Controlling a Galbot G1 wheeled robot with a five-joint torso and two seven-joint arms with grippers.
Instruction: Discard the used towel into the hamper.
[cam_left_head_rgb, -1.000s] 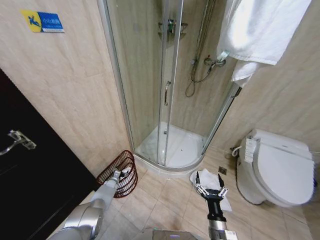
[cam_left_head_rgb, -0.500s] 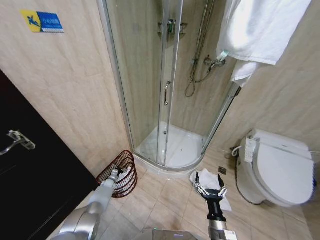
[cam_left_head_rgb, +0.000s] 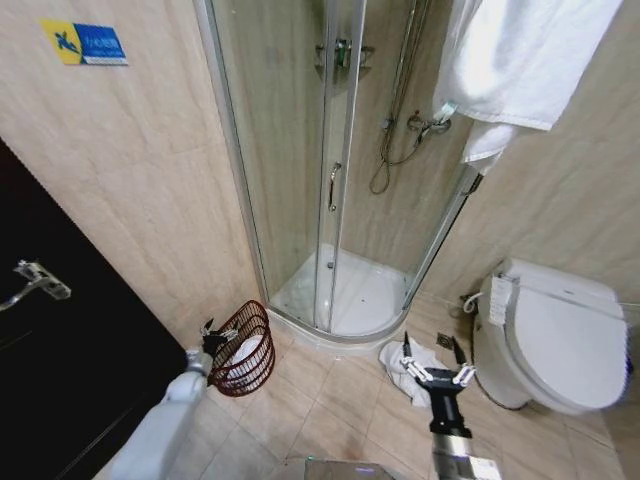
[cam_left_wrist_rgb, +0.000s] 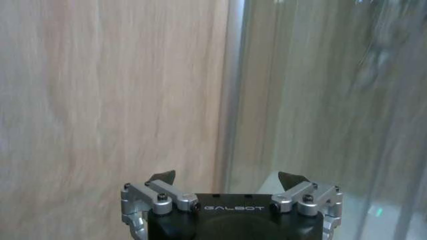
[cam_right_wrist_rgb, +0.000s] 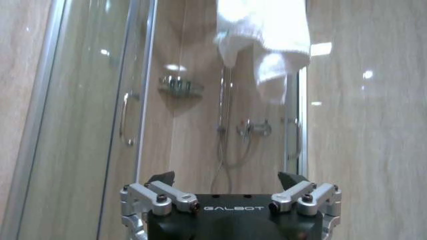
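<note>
- The hamper (cam_left_head_rgb: 240, 348) stands on the tiled floor (cam_left_head_rgb: 330, 410) against the beige wall, just beside the shower enclosure (cam_left_head_rgb: 330, 200); white cloth already lies inside it.
- A crumpled white towel (cam_left_head_rgb: 408, 365) lies on the floor between the shower base and the toilet (cam_left_head_rgb: 555, 335), well apart from the hamper.
- The right gripper (cam_left_head_rgb: 432, 362) is rising above that towel, its fingers spread wide and holding nothing; the right wrist view confirms the open fingers, pointed toward the shower and the hanging towel (cam_right_wrist_rgb: 263, 40).
- The left gripper (cam_left_head_rgb: 212, 333) is rising away from the hamper, fingers open and empty; the left wrist view looks at the wall and the shower glass.
- As I judge it, the step in hand is lifting both empty grippers up and away. To pick up the floor towel well, the right arm should come straight down on the thickest bunch of cloth, not a thin edge, and close only once both fingers bracket a fold.
- The towel looks limp, so it will likely trail; lifting it fully off the tiles before swinging across seems wise, or it may snag.
- The right forearm reaches forward and low; the left forearm stretches forward and left toward the hamper.
</note>
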